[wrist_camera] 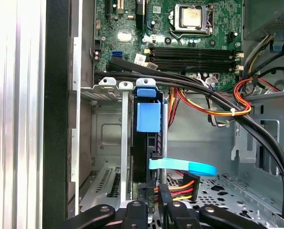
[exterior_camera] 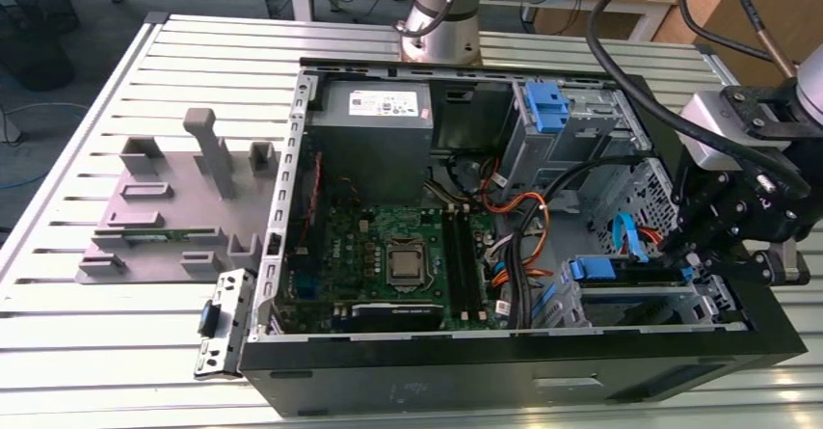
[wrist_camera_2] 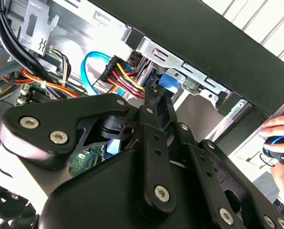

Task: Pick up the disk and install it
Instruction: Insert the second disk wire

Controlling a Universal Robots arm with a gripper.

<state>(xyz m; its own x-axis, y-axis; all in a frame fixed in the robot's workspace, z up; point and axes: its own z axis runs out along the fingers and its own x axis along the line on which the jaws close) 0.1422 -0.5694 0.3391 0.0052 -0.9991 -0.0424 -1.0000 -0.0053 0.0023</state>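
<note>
Now claw at seated disk.

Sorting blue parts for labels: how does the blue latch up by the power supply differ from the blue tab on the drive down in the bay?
The blue latch stands tall beside the power supply, far from the gripper. The blue tab is a squat block on the disk, which sits on edge in the drive bay, right by the gripper. Both are blue plastic inside the case.

Matt black plastic gripper; bare metal case; ribbed metal table.
</note>
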